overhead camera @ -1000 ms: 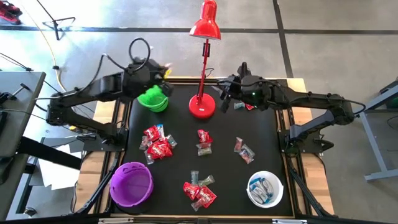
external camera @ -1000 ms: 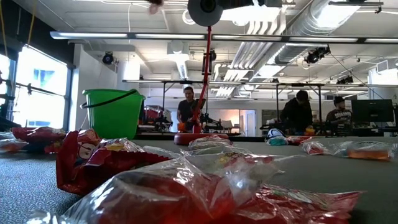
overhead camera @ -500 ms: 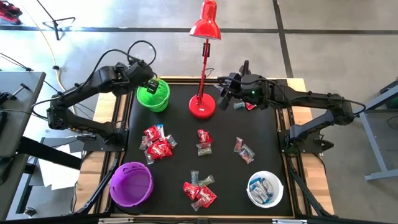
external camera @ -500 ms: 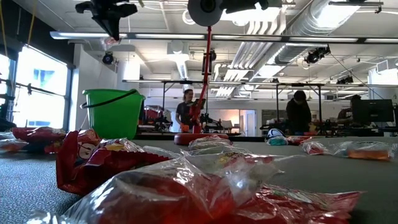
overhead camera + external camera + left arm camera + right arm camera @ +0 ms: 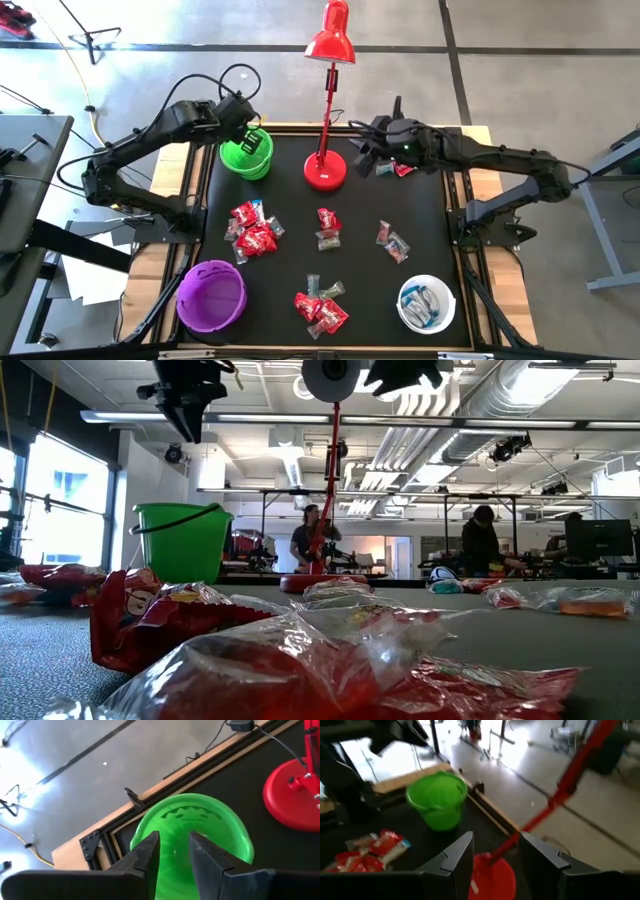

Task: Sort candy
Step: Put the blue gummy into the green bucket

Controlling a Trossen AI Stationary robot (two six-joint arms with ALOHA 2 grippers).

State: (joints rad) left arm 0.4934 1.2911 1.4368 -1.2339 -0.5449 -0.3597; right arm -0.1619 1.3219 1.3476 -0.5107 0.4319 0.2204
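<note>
Your left gripper hangs directly over the green plastic bowl; the two dark fingers stand a little apart with only the bowl's green inside showing in the gap between them, and nothing is held. In the high view that same left gripper sits above the bowl at the back left corner of the black table mat.

Your right gripper has its fingers parted wide and empty. Just beyond them, showing through the gap, are the round red base and slanting red stem of the desk lamp. From above, the right gripper hovers just beside the lamp's base, with one red-wrapped sweet lying under its wrist.

The rest of the candy lies on the mat, well away from both pairs of fingers: a mostly red cluster nearest your left gripper, a small pile in front of the lamp, a few pieces off toward the right arm's side, and a further heap near the front edge. Farthest from the fingers stand the purple plastic bowl at the front left and the white bowl with blue-and-white sweets at the front right.
</note>
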